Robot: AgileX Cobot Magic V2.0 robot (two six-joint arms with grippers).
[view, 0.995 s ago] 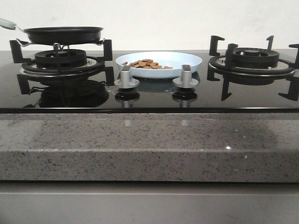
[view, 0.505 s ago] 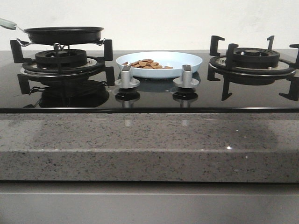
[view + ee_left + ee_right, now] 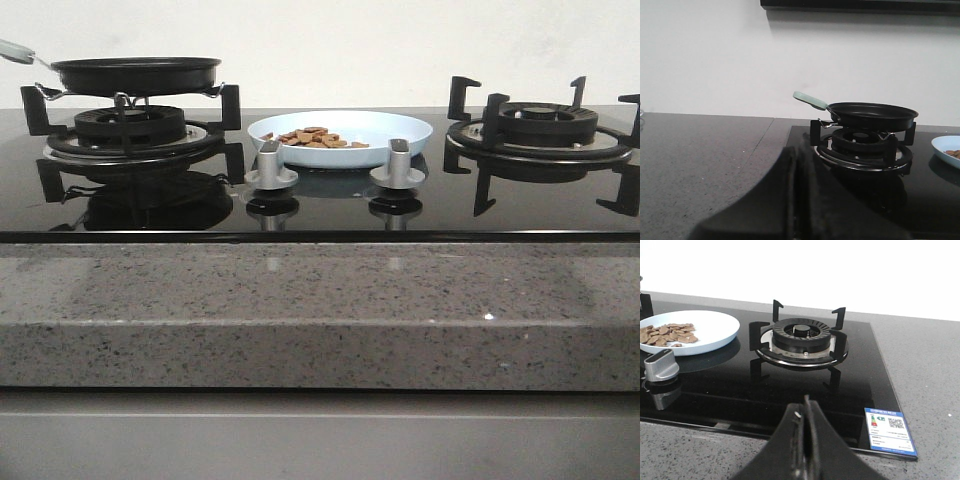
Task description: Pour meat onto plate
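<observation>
Meat (image 3: 315, 137) piled on the pale-blue plate (image 3: 400, 128), toward its 9 o'clock side, mid-stovetop (image 3: 320, 205) just behind the two silver knobs (image 3: 271, 165). Black frying pan (image 3: 135, 72) parked on the burner (image 3: 130, 128) at 9 o'clock from the plate, pale handle sticking out away from it. Other burner (image 3: 540, 125) at 3 o'clock, bare. Left end effector (image 3: 797, 187) clenched tight on nothing, well apart from the pan. Right end effector (image 3: 805, 440) clenched too, gripping nothing, over the granite desk (image 3: 320, 310) edge.
</observation>
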